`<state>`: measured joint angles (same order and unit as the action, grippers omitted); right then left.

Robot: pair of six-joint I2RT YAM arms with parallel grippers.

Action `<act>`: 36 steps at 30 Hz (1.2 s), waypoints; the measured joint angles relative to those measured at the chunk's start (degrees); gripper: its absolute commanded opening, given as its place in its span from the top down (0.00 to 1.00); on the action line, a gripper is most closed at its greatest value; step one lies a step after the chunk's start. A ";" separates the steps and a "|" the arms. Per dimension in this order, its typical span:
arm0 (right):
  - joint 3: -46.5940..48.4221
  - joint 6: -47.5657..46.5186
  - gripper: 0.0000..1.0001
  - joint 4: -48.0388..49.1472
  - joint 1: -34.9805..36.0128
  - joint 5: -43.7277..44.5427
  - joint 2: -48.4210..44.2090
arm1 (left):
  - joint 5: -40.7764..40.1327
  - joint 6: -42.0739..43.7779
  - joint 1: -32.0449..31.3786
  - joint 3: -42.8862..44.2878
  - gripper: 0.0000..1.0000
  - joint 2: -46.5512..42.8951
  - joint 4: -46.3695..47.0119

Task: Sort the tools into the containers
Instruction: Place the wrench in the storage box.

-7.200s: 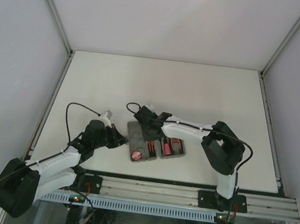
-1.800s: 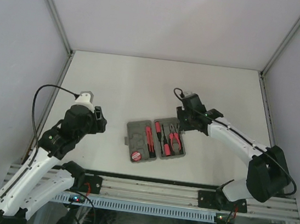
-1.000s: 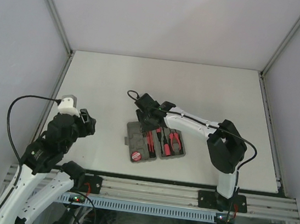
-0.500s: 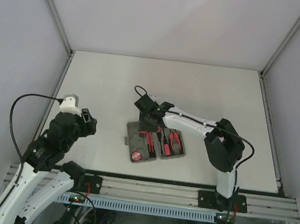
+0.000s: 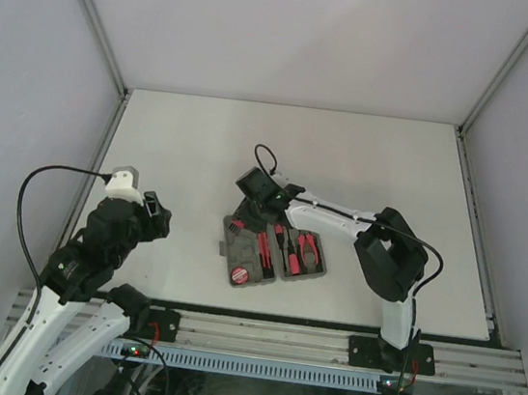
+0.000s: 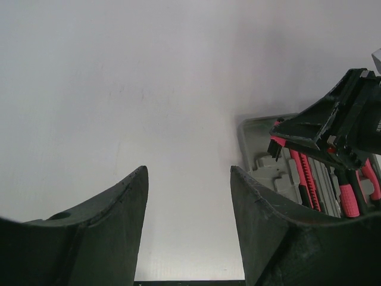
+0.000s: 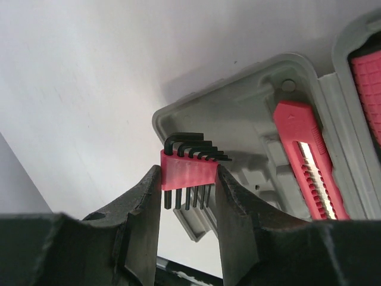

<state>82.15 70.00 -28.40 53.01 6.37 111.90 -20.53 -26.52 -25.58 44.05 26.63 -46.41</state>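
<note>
The grey case [image 5: 230,250] lies open at the table's near middle, with red-handled tools [image 5: 288,249] in its recesses. My right gripper [image 5: 240,220] hangs over the case's left half, shut on a small comb-like piece [image 7: 187,171]: a red holder with black hex keys. Below it is an empty moulded recess of the case [image 7: 238,128], and a slim red-black stick tool [image 7: 303,158] lies to the right. My left gripper [image 5: 152,216] is raised at the left, well apart from the case. Its fingers [image 6: 119,202] stand open over bare table with nothing between them.
A round red-and-black tool [image 5: 240,274] sits in the near corner of the case's left half. From the left wrist view the case [image 6: 256,149] and the right gripper [image 6: 333,128] show at the right. White walls bound the table [image 5: 347,160].
My right gripper, now holding the comb-like piece, has shifted slightly left and nearer over the case's left half. The left arm has risen and moved away to the left, opening its gripper.
</note>
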 measured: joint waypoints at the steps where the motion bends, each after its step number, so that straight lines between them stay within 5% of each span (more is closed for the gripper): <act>1: -0.28 1.55 0.69 0.26 0.00 0.26 0.09 | 0.09 0.00 0.00 0.00 0.38 0.00 -0.02; 18: -2.08 32.98 0.65 -4.39 3.08 12.02 1.11 | 1.46 0.02 0.00 0.00 0.38 0.00 0.02; 36: -1.81 38.42 0.55 -4.50 3.21 13.81 3.80 | 1.73 0.07 0.00 0.00 0.38 0.76 0.61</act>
<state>80.34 108.42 -32.91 56.23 20.18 115.70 -18.81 -26.46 -25.58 44.05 27.40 -45.80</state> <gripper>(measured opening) 0.426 0.619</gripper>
